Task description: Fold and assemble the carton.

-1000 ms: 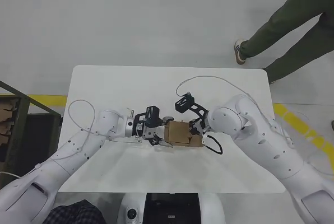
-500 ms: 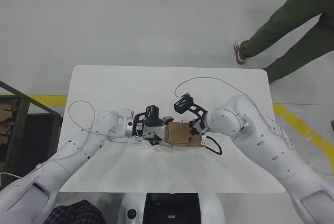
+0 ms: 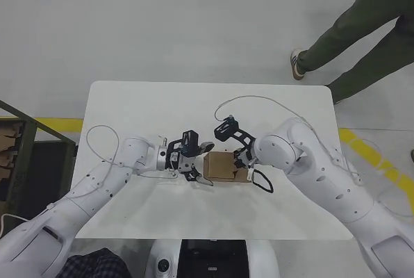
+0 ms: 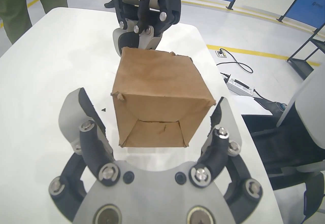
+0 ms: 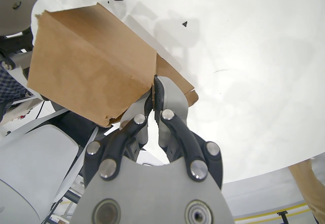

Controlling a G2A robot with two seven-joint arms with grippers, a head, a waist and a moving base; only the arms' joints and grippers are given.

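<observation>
Carton (image 3: 221, 165) sits squared up mid-table (image 3: 158, 111), between both claws. Right gripper (image 5: 154, 98) is pinched tight on a cardboard edge at the carton's far end. Left gripper (image 4: 151, 105) is spread, one finger each side of the open near end, apparently not touching. We'd anchor with the right and have the left press the end flaps in squarely and gently. The corners look frayed and could tear.
</observation>
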